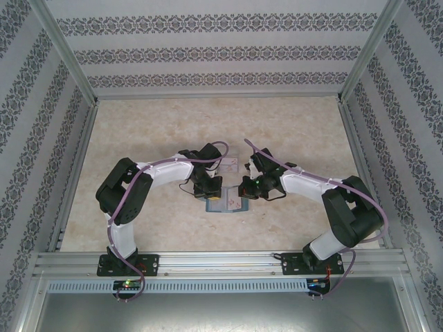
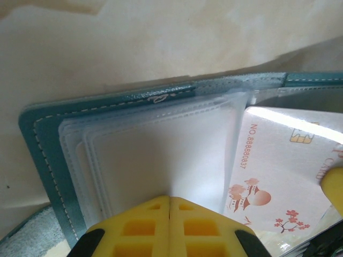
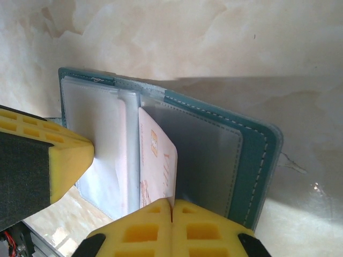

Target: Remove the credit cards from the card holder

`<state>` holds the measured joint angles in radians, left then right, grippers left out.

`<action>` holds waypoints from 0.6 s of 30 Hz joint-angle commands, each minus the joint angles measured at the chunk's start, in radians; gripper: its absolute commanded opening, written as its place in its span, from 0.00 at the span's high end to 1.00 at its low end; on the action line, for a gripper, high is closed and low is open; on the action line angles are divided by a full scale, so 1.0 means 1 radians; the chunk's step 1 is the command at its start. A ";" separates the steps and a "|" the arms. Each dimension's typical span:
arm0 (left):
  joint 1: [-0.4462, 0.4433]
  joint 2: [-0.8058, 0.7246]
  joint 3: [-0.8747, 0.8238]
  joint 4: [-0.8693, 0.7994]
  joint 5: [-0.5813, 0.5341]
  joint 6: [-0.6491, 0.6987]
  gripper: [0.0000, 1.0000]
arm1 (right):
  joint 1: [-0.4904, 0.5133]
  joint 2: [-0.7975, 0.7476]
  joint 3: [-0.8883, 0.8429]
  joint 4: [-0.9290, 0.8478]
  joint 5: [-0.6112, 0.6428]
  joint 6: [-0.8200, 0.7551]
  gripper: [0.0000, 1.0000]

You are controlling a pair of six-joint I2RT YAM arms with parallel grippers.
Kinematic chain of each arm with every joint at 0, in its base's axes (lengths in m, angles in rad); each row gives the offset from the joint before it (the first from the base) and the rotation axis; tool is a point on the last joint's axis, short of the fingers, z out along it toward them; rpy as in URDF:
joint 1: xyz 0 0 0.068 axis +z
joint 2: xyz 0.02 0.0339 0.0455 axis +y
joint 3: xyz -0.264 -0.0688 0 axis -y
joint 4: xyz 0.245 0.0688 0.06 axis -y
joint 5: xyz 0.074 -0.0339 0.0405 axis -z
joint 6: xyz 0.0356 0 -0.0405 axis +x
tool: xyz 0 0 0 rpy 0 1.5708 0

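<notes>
The card holder lies open like a book on the marbled table, directly under both grippers, teal cover down and grey-blue inside facing up.

The left gripper has its yellow fingers pressed together on the near edge of the clear sleeves on its side of the spine. This pins that stack and steadies the wallet. The right gripper is likewise closed, pinching the near edge of a pale credit card. That card carries a printed number, a gold chip and a pink blossom design. It stands tilted up from the fold, just ahead of the right gripper's fingertips and just beside the left gripper's finger. I cannot tell whether its far edge is seated in a sleeve pocket.

In the overhead view another pale card lies flat on the table, just beyond the wallet and both grippers.

The step in hand looks like drawing this card out while the other arm anchors the holder. The next move probably calls for the right gripper to open and let go of the card. The left gripper's clamp should hold meanwhile, so the wallet does not drag along or fold shut.
</notes>
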<state>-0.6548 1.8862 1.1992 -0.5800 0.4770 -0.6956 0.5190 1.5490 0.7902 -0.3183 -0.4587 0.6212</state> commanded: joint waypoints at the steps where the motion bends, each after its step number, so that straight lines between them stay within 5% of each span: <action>1: -0.010 0.020 -0.004 -0.048 -0.024 0.007 0.97 | -0.006 -0.017 0.015 -0.017 0.025 0.006 0.95; 8: -0.011 0.022 -0.007 -0.036 -0.008 0.003 0.97 | 0.016 -0.011 0.010 0.046 -0.030 0.076 0.83; 18: -0.010 0.020 -0.018 -0.020 0.003 -0.003 0.97 | 0.031 0.014 0.023 0.011 -0.087 0.106 0.81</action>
<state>-0.6548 1.8862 1.1988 -0.5793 0.4789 -0.6960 0.5354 1.5494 0.7902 -0.2859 -0.5182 0.7097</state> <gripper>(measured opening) 0.043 0.188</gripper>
